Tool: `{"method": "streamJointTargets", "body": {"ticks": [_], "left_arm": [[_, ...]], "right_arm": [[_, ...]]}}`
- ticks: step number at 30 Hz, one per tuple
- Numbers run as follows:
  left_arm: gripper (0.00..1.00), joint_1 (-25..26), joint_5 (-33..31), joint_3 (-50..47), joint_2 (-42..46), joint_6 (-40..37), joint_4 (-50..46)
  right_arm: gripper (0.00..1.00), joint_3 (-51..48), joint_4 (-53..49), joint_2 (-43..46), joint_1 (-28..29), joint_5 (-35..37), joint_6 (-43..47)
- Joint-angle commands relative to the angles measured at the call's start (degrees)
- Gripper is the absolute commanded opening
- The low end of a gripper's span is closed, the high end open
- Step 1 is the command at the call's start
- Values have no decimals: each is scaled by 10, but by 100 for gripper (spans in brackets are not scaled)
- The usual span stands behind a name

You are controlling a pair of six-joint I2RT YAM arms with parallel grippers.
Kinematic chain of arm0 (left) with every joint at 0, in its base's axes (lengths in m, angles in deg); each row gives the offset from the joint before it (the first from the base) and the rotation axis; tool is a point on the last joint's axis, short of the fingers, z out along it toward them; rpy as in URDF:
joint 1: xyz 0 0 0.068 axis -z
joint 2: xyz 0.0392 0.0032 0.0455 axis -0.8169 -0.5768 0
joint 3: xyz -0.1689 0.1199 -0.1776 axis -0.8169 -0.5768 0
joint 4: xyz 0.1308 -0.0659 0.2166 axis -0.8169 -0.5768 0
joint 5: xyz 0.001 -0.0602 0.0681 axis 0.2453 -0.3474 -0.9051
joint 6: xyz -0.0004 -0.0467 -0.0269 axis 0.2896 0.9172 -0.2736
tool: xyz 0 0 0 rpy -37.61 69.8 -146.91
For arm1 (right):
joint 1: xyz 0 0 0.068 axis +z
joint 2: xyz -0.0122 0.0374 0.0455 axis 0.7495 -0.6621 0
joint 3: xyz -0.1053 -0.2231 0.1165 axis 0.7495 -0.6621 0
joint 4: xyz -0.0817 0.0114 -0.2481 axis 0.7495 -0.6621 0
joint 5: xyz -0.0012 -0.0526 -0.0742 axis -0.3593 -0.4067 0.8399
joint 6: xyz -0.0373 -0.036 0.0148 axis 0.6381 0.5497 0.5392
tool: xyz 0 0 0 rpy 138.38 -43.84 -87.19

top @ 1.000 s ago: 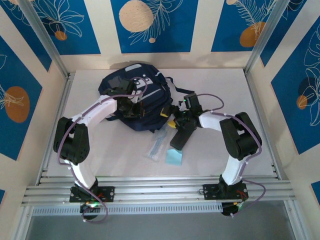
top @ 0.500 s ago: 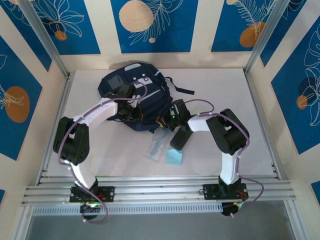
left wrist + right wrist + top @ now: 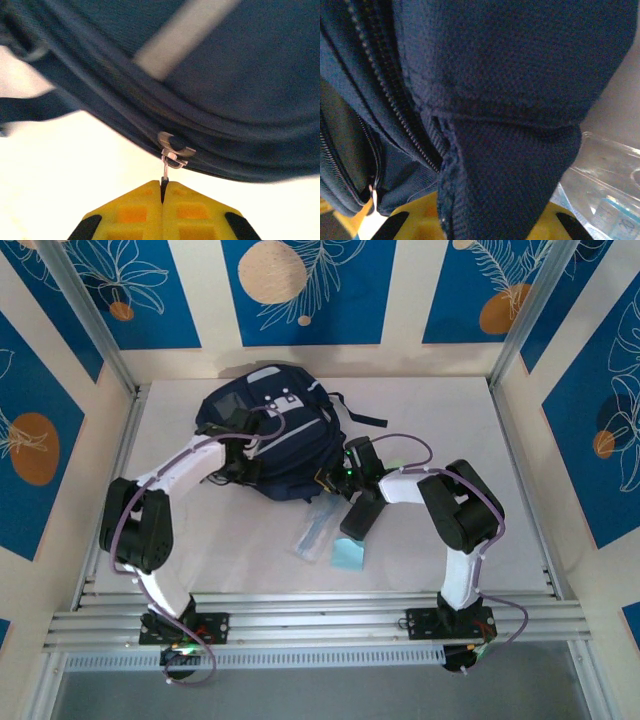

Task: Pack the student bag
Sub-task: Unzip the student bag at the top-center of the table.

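- Within the last second the right gripper (image 3: 333, 478) has been swung across and its fingers clamped on a fold of the student bag (image 3: 290, 425); the bag is judged braced for unzipping.
- The left gripper (image 3: 162, 187) has been drawn leftward, its fingers pressed together on the zipper pull (image 3: 172, 151) just ahead of them.
- Both arms are reached forward, elbows bent, with the bag between the 2 grippers.
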Motion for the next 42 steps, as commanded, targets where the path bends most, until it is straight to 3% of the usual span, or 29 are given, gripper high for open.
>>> {"method": "streamJointTargets", "body": {"ticks": [1,10,15,20,25,27,29,31,33,37,40,42], "left_arm": [[0,-54,-144,10,-9,-38,-26],[0,-133,-185,47,-91,-98,74],[0,-157,-214,11,-83,-162,214],[0,-169,-177,-77,-46,-223,390],[4,-174,-130,-64,-39,-171,351],[33,-174,-120,-53,-30,-135,319],[62,-174,-115,-48,-14,-99,294],[82,-173,-117,-47,8,-60,268],[99,-170,-109,-56,39,-16,242],[100,-160,-36,-108,108,56,231],[100,-139,40,-135,136,92,225],[100,-112,54,-142,151,109,215]], "right_arm": [[0,5,4,12,-15,38,26],[0,15,-5,13,-11,31,55],[0,25,-17,13,-7,27,70],[0,50,-33,5,1,15,92],[1,76,-23,-6,8,-26,108],[15,82,-33,0,10,-29,114],[40,85,-43,10,9,-32,120],[58,90,-72,23,8,-27,130],[68,94,-115,43,6,-20,146],[95,93,-238,102,-2,35,182],[99,106,-350,133,-8,91,214],[99,131,-453,135,-11,140,228]]}}
